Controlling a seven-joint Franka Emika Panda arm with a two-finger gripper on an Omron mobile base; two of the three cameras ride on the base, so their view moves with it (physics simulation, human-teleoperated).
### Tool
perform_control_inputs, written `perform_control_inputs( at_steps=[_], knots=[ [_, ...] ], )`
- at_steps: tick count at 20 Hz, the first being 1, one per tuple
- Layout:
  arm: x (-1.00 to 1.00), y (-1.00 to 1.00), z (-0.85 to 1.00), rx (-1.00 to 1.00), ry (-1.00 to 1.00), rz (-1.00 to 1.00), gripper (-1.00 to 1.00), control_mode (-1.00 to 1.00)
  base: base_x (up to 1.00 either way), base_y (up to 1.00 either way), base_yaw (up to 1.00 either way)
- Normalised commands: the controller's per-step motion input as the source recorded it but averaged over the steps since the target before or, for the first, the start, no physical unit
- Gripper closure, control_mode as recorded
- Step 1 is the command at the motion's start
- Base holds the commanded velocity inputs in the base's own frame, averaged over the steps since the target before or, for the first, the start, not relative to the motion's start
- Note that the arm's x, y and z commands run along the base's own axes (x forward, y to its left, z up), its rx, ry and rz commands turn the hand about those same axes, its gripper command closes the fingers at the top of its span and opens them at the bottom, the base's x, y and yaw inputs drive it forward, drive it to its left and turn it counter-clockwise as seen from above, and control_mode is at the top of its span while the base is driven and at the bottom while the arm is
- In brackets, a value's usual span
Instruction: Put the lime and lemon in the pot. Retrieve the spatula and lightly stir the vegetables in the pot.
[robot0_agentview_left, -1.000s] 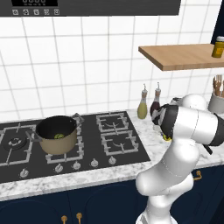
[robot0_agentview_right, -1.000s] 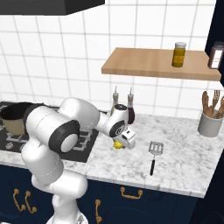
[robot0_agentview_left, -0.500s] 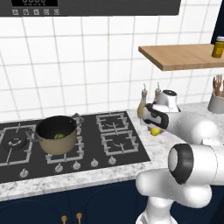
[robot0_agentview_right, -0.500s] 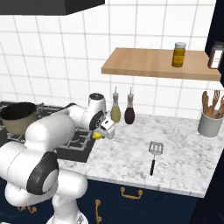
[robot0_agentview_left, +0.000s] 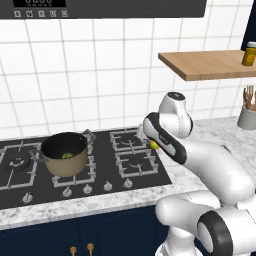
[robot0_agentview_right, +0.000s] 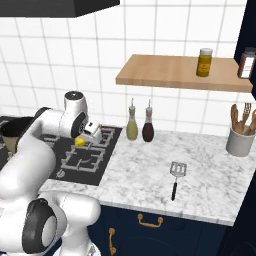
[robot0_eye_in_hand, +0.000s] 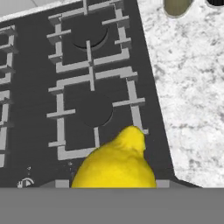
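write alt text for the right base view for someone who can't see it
A white robot arm holds a lemon in its gripper above the black stovetop, with the pot at the far left edge. On the marble counter to the right lies a spatula, with two bottles by the tiled wall.

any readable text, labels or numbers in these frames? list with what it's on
None can be read.
Display on the black panel above the stove: light digits and a row of small button icons, too blurred to read.
Yellow jar and brown jar on the wooden shelf: no legible label.
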Motion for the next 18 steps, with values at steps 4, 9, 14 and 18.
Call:
perform_control_inputs(
  at_steps=[4, 9, 14, 18],
  knots=[
    [-0.06, 1.00, 0.73, -0.04, -0.04, 0.29, 1.00, -1.00, 0.00, 0.00, 0.00],
    [-0.07, 1.00, 0.53, -0.08, -0.04, 0.28, 1.00, -1.00, 0.00, 0.00, 0.00],
    [-0.05, 1.00, 0.07, -0.15, -0.09, 0.26, 1.00, -1.00, 0.00, 0.00, 0.00],
    [0.00, 1.00, -0.07, -0.17, -0.11, 0.23, 1.00, -1.00, 0.00, 0.00, 0.00]
  ],
)
